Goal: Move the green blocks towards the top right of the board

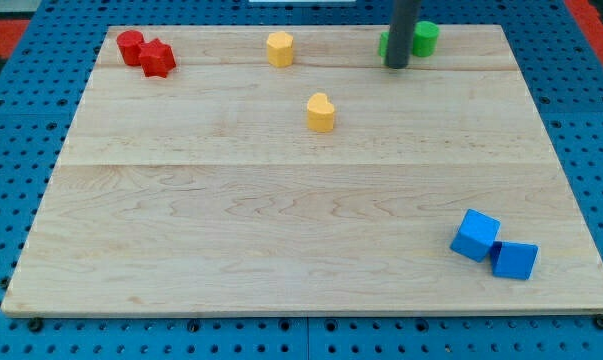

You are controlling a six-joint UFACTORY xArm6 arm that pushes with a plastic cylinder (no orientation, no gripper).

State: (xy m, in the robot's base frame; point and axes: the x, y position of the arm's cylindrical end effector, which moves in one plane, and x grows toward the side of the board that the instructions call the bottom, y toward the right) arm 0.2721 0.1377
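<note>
Two green blocks sit near the view's top right of the wooden board (281, 220). One green block (426, 37) is a rounded shape; the other green block (385, 44) is mostly hidden behind the rod. My tip (396, 66) rests on the board just below and between them, touching or nearly touching the hidden one.
Two red blocks (131, 47) (158, 58) lie together at the view's top left. A yellow block (279, 48) sits at the top centre and a yellow heart-like block (321, 112) below it. A blue cube and a blue triangular block sit at the bottom right.
</note>
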